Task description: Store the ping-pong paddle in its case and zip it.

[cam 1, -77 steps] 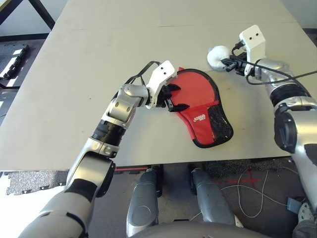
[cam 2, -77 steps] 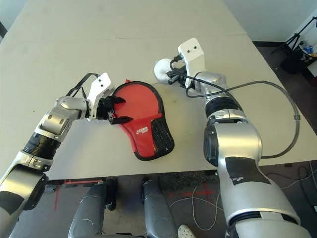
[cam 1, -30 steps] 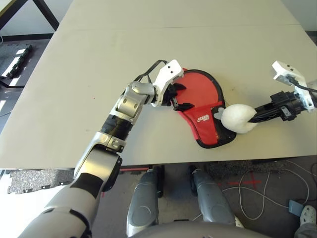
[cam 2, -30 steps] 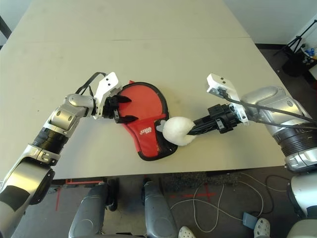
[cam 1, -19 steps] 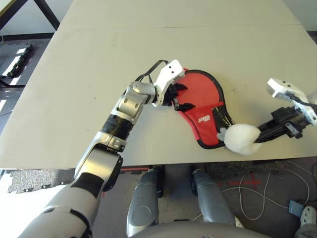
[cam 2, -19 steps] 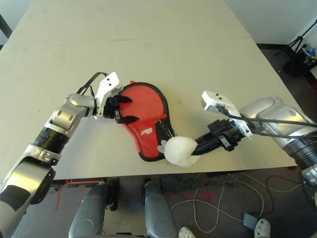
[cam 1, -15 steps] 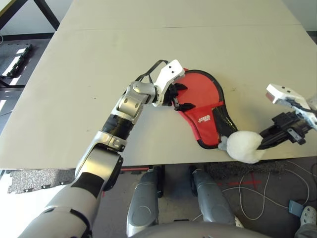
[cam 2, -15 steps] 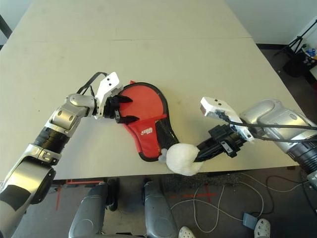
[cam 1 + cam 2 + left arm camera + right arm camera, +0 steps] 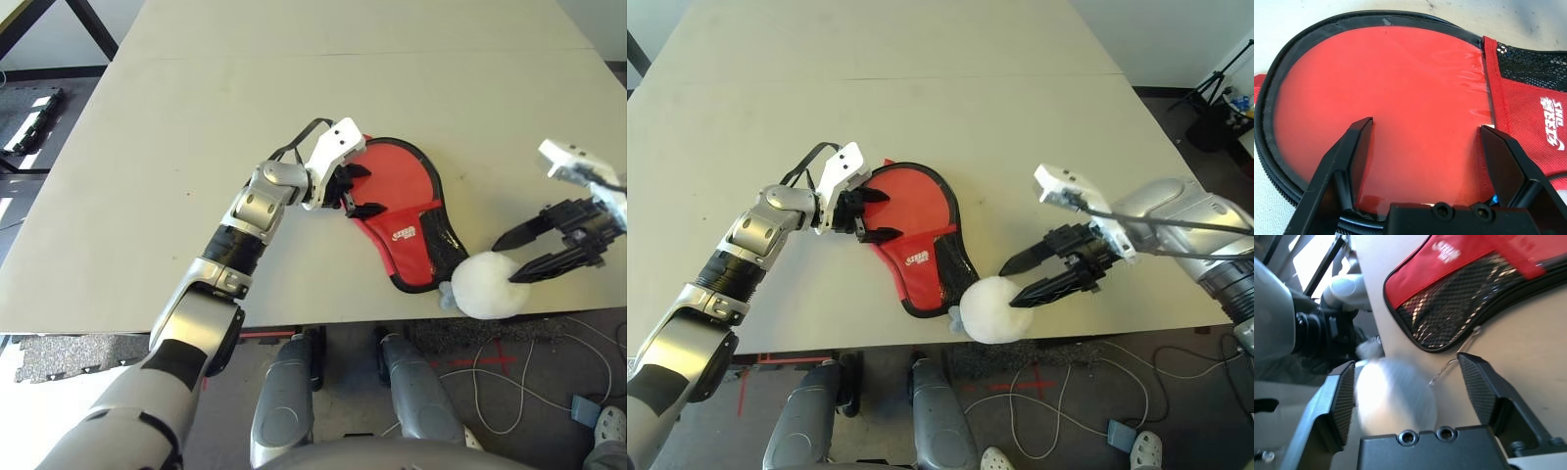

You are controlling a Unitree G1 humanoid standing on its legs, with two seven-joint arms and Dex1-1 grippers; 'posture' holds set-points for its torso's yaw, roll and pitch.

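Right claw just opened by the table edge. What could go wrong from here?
1. The plush ball sits at the table's near edge beside the open right claw; a nudge might tip it off.
2. The left claw is open over the case; closing may pinch fabric and drag it.

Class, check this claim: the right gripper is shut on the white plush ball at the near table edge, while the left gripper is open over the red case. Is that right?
Not quite. The right gripper is open: the right eye view shows its two fingers spread, with the white plush ball free at the near table edge. The left gripper is indeed open over the red case.
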